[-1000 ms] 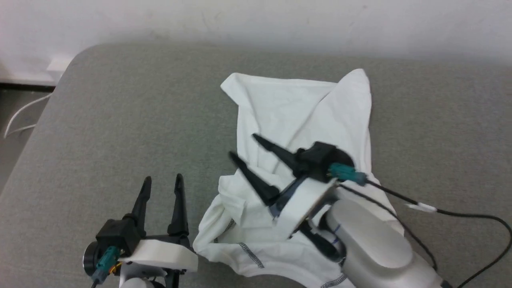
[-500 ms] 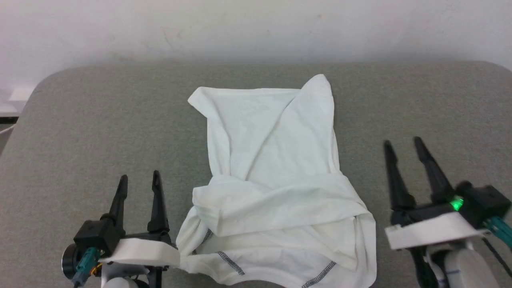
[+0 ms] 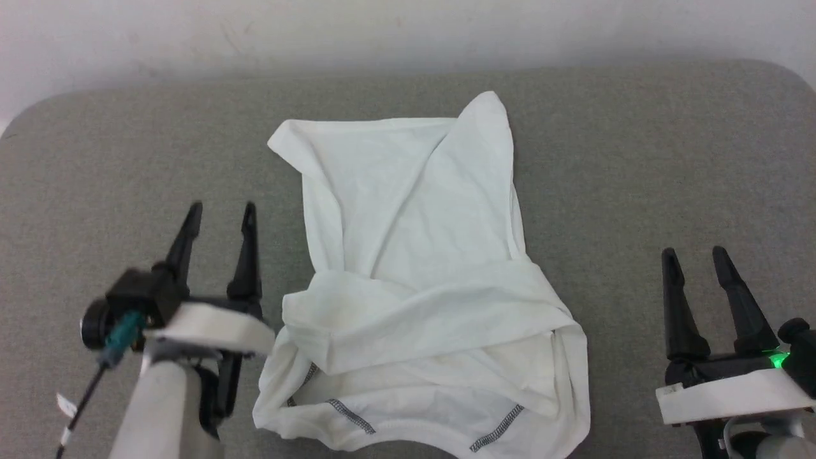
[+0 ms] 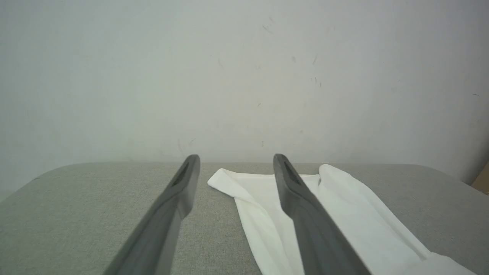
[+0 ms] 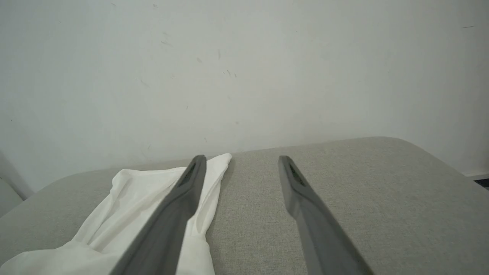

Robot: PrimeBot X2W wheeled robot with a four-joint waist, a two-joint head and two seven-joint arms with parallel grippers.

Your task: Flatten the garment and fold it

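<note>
**Both Grippers Open and Empty; Garment Between Them**

The fingers of the left gripper stand spread wide apart and hold nothing. In the head view their tips point toward 12 o'clock. The left gripper sits at 8 o'clock from the garment, and its white mount is just beside the garment's near left edge.

The right gripper is likewise spread wide and empty, with its fingers toward 12 o'clock. It sits at 4 o'clock from the garment and apart from it. A green light glows on its base.

The garment lies crumpled at the centre of the grey padded surface. One layer is folded across its near half, and a corner peaks at 12 o'clock. Grey zigzag stitching shows along the 6 o'clock edge.

A white wall bounds the surface at 12 o'clock.
</note>
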